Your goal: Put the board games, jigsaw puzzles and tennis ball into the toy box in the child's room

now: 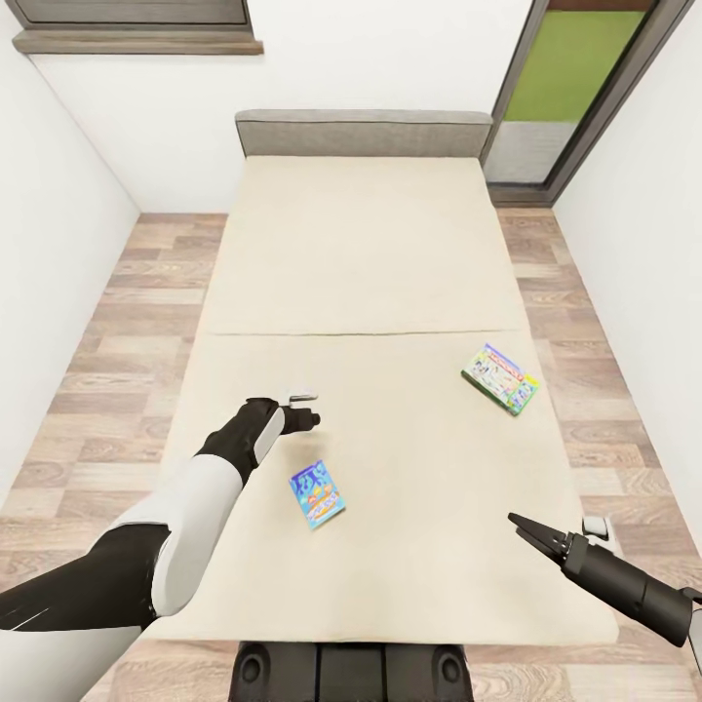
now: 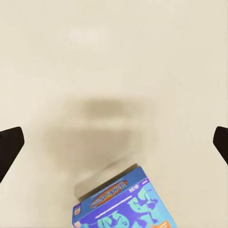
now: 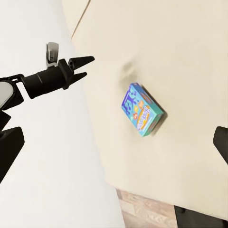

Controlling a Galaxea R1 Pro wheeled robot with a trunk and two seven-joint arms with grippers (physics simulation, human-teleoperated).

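You had two board games on the bed (image 1: pixel 370 244), both lying flat on the cream mattress. The blue game box (image 1: pixel 318 493) sat near the foot end, a bit left of the middle, turned at an angle. The white game box with green edges (image 1: pixel 500 378) lay further up and to the right, near the mattress's right edge, well apart from the blue one.

Your left pincer (image 1: pixel 308 409) hung over the mattress just up and left of the blue box, not touching it. In the left wrist view the dark fingertips (image 2: pixel 10 147) sat far apart at both edges of the picture, so it was wide open and holding nothing; the blue box (image 2: pixel 124 204) showed low in that picture, with a soft shadow on the mattress beside it.

Your right pincer (image 1: pixel 520 529) was out over the near right corner of the bed, prongs pointing up-left toward the blue box. The jaws were wide open with nothing between them. The right wrist view caught the blue box (image 3: pixel 141 110) and the left pincer (image 3: pixel 81 67) across a white blur.

Wood plank floor (image 1: pixel 117 322) ran down both sides of the bed, grey headboard (image 1: pixel 363 134) against the far white wall.
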